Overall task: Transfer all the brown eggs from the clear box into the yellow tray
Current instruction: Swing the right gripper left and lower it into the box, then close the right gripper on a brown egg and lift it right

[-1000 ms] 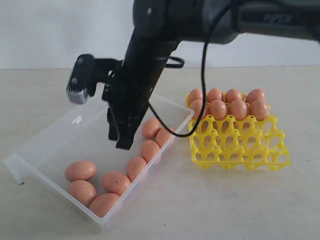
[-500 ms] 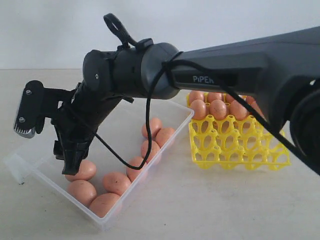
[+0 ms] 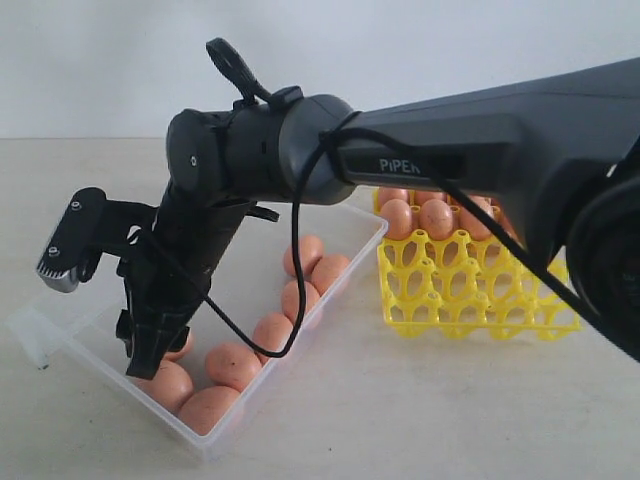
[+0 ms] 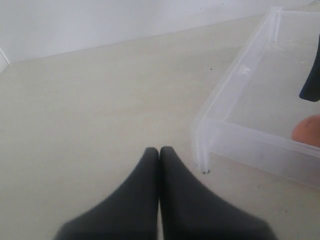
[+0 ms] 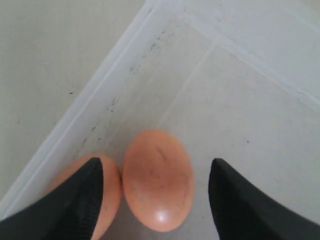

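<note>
Pale beige tabletop [image 3: 400, 420] under soft even light, plain white wall [image 3: 100, 60] behind.

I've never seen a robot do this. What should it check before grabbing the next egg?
1. Right gripper open: ok.
2. Egg sits between its fingers: ok.
3. Neighbouring egg clear of the fingers: not ok, one finger overlaps it.
4. Fingers low enough to grip: cannot tell.
5. Yellow tray has free cups: ok, front rows empty.
6. Left gripper out of the way: ok, shut, outside the clear box.
</note>
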Available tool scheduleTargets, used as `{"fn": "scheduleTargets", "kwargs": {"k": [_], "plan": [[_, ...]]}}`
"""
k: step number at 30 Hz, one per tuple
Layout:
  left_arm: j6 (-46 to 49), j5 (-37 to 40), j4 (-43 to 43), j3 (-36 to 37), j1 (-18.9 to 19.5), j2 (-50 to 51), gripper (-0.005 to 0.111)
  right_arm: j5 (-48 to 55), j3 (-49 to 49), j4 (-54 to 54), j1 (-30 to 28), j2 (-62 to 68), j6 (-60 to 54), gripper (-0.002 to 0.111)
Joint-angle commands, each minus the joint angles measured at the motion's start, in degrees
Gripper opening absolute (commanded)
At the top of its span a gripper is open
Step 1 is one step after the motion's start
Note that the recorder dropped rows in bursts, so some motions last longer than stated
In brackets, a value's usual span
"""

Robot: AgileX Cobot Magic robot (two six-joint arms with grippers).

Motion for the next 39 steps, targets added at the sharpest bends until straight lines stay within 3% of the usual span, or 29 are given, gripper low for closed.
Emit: {"fn": "scheduleTargets", "kwargs": {"k": [1, 17, 19, 21, 23, 29, 33, 39], "plan": [[-0.3, -0.65, -0.42, -0.2, -0.18, 0.17, -0.004, -4.13, -0.26, -0.52, 0.15, 1.13, 0.12, 0.059], [-0.3, -0.99, -0.32, -0.2, -0.18, 0.17, -0.004, -6.2, -0.26, -1.39, -1.21, 5.3, 2.4, 0.059], [-0.3, -0.99, -0.32, -0.2, -0.18, 0.17, -0.004, -5.81, -0.26, -1.39, -1.51, 5.3, 2.71, 0.047], [-0.3, -0.99, -0.32, -0.2, -0.18, 0.17, -0.004, -5.18, -0.26, -1.98, -1.65, 5.3, 4.29, 0.028], [-0.3, -0.99, -0.32, -0.2, -0.18, 0.17, -0.004, -5.64, -0.26, -2.08, -1.65, 5.3, 7.36, 0.001], [-0.3, -3.65, 0.0, -0.2, -0.18, 0.17, -0.004, -18.07, -0.43, 2.3, -1.65, 3.01, 13.15, 0.0], [-0.45, -9.36, -1.74, -0.2, -0.18, 0.17, -0.004, -26.23, -0.43, 3.05, -1.65, -3.75, 19.27, 0.0], [-0.28, -10.4, -1.74, -0.2, -0.18, 0.17, -0.004, -23.57, -0.43, 3.05, -1.65, -13.01, 27.47, 0.0]]}}
